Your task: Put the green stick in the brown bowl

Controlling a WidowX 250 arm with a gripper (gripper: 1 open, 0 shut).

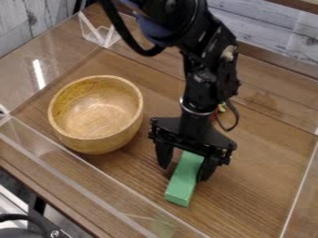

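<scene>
Wooden bowl empty, green stick on the table under spread jaws.

The round, light tan wooden bowl [96, 113] sat on the brown wooden table [267, 139] with nothing inside it, well apart from the flat, light green rectangular stick [185, 181]. The stick lay on the table to the bowl's right, its far end between the wide-open jaws of the black gripper [191, 160], which pointed straight down.

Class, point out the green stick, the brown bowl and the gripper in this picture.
green stick [183, 186], camera view, its lower flat face.
brown bowl [74, 136], camera view, its front outer wall.
gripper [191, 164], camera view, between its open fingertips.
</scene>
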